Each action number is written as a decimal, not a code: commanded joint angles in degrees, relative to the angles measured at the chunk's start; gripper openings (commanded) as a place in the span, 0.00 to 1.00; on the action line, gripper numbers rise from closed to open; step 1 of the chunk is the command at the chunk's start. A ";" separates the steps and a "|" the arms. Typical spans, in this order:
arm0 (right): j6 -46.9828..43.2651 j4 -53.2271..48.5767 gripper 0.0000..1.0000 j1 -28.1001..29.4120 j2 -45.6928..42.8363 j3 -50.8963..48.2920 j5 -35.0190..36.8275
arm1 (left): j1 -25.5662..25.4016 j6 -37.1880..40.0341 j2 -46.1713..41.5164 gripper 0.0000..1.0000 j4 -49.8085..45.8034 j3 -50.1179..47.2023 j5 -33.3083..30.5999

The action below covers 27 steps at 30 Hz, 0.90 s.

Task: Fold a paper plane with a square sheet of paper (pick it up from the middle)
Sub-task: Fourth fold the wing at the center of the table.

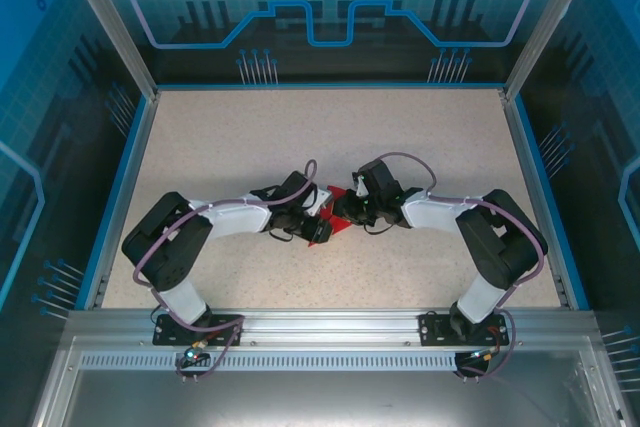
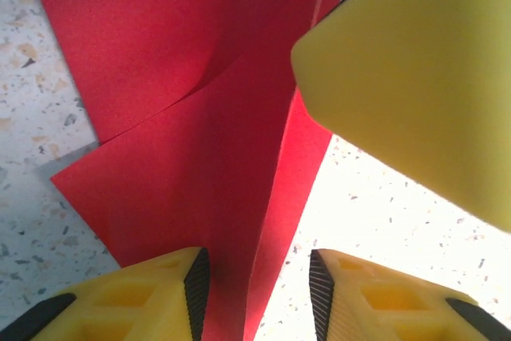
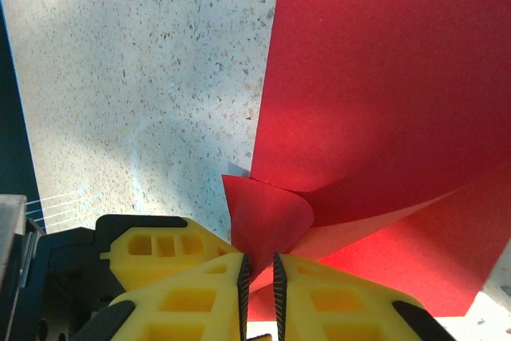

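The square sheet of paper (image 1: 342,209) is bright red and partly folded, lying at the middle of the table between both arms. In the right wrist view its sheet (image 3: 383,77) curls up at one corner, and my right gripper (image 3: 258,265) is slightly open at that curled corner. In the left wrist view a raised fold of the paper (image 2: 184,157) runs between the jaws of my left gripper (image 2: 259,265). Those jaws stand open, with bare table showing beside the fold. A yellow finger of the right gripper (image 2: 415,77) hangs over the paper at the upper right. From above, the left gripper (image 1: 318,229) and right gripper (image 1: 357,207) meet at the paper.
The speckled beige table (image 1: 330,137) is ringed by a blue rim and a metal frame. Both arm bases (image 1: 190,322) sit on the rail at the near edge, and cables loop over the arms.
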 commanded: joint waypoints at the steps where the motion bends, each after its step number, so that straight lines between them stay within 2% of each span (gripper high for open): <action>1: 0.57 0.52 0.19 -0.64 0.19 1.01 -1.03 | -1.01 2.13 0.40 0.39 -1.69 1.20 -5.31; 10: 0.47 0.19 0.19 -0.64 -0.79 1.71 -1.67 | -2.06 2.39 -0.64 0.15 -0.99 0.74 -7.76; 15: -0.90 -2.61 0.20 -1.32 -3.85 1.55 -0.97 | -2.12 2.17 -2.53 0.08 0.63 -0.53 -6.64; 21: -2.83 -6.12 0.25 -2.86 -9.55 -0.10 -0.16 | -1.39 0.85 -3.57 0.02 3.16 -1.17 -1.13; 27: -4.85 -9.68 0.28 -3.46 -14.54 -1.77 1.53 | 3.73 -5.31 -4.08 0.02 9.35 -4.85 8.19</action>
